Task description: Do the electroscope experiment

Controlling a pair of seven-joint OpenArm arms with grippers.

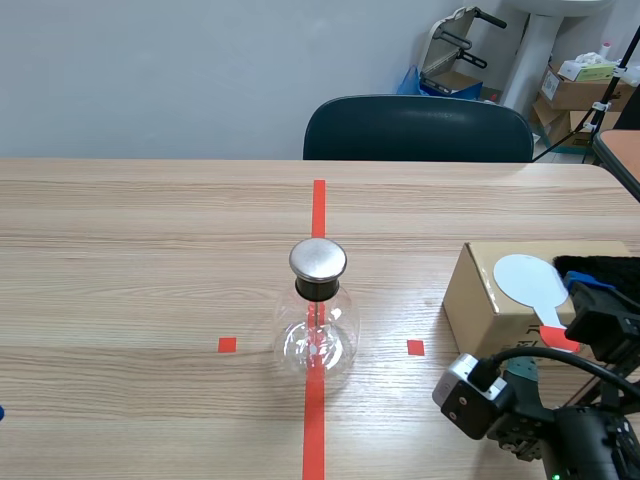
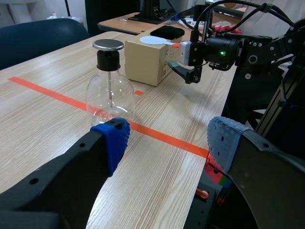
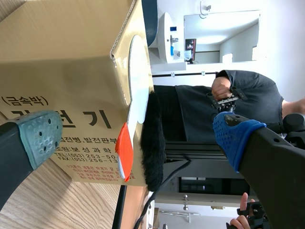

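Scene view: electroscope flask [image 1: 317,318] stands midway across the table [image 1: 120,260] on the tape line [image 1: 318,205]. Right of it, the paddle [image 1: 526,280] lies atop the box [image 1: 472,298], handy for the right end effector [image 3: 138,136], spread wide and facing it. Left end effector [image 2: 167,143] is spread, empty.

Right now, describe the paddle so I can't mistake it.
Find the cardboard box at the right of the table, right of the glass flask. Two things lie on top: the paddle is the flat white disc with an orange-red handle, unlike the fluffy black cloth beside it.
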